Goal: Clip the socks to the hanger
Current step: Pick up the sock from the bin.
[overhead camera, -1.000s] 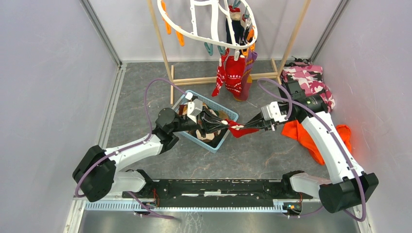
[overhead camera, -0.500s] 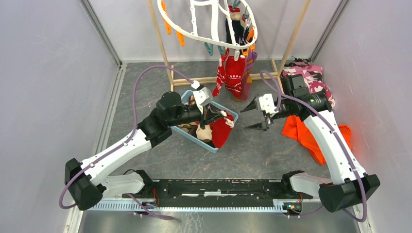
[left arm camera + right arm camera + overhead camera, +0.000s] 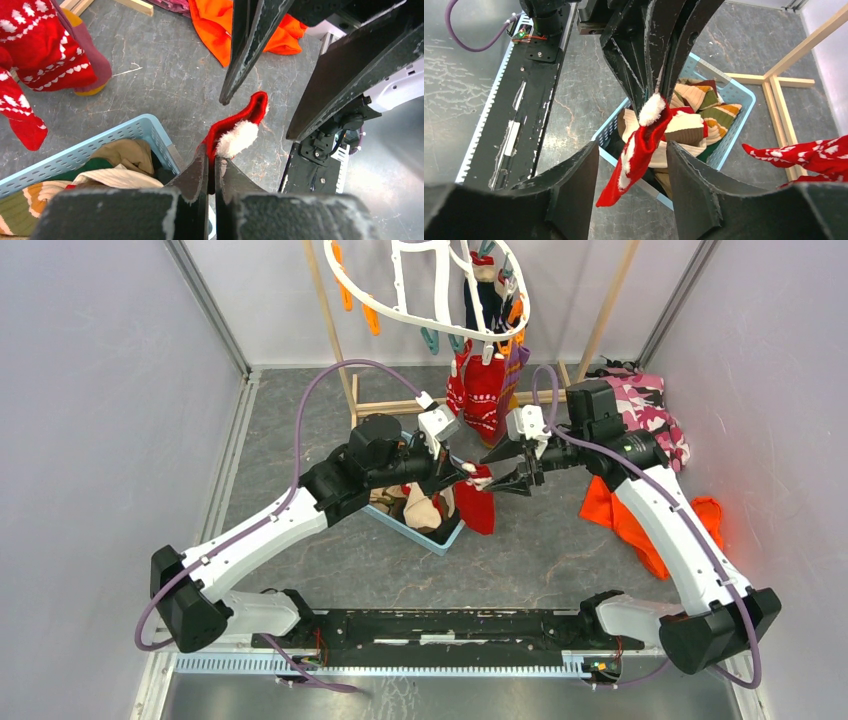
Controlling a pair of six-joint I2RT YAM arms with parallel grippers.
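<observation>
Left gripper is clamped on a red sock, by the edge of its white fluffy cuff. The sock hangs free from the pinch, long axis straight down, toe end dropping over the near rim of the blue basket.

Right gripper is open, with nothing in it, facing the left one with its tips just beside the cuff. In the right wrist view the sock sits between the two fingers, but I can't tell if the jaws really straddle it or stop just short.

The sock is soft and limp, red with white pattern down the leg. More socks are heaped in the basket.

Hanger is up and behind both arms, well apart from the held sock. Red and purple socks already hang on its right side, and orange clips on the left look free. The right arm is nearer the loaded side. I'd say the next move is the right gripper closing on the cuff.
</observation>
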